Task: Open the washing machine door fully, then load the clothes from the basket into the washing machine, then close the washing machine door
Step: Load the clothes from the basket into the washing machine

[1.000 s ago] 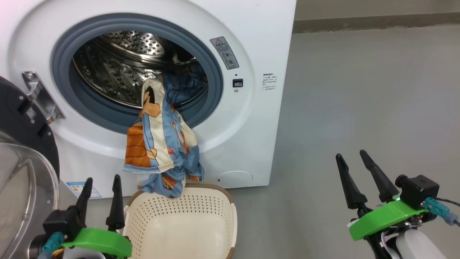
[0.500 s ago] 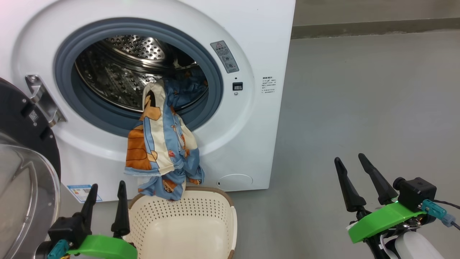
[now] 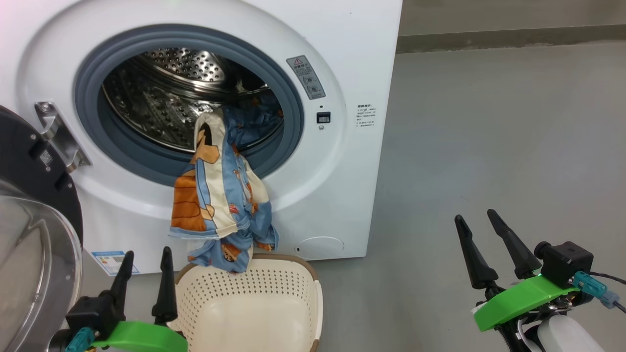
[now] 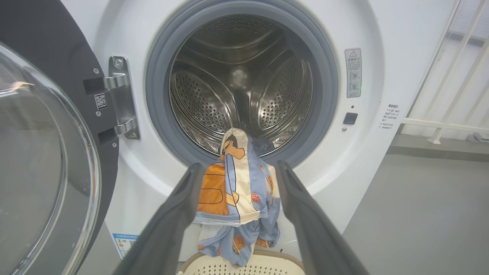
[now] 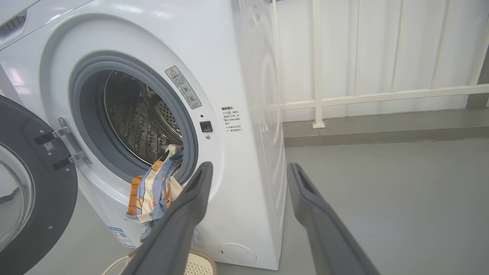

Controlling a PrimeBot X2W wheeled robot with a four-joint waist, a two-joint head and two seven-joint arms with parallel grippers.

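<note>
Door [image 3: 44, 195] of washing machine [image 3: 342, 58] stands swung wide at far left, glass bowl [image 3: 24, 283] facing out. Left pincer [image 3: 148, 251] spread open, empty, low beside basket [image 3: 254, 288] (basket sits on floor [image 3: 489, 122] just before the machine front). Clothes [image 3: 220, 195] drape from drum [image 3: 161, 98] over grey ring [image 3: 88, 127], lower end hanging at basket's back rim. Right pincer [image 3: 475, 215] open too, holding nothing, above floor well right of machine.

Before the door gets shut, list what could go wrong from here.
1. The clothes hang out over the grey rubber ring; closing the washing machine door now would likely pinch them.
2. Their lower end dangles at the basket rim, so they may slip out into it.
3. The left hand is open and empty, so nothing restrains them.
</note>
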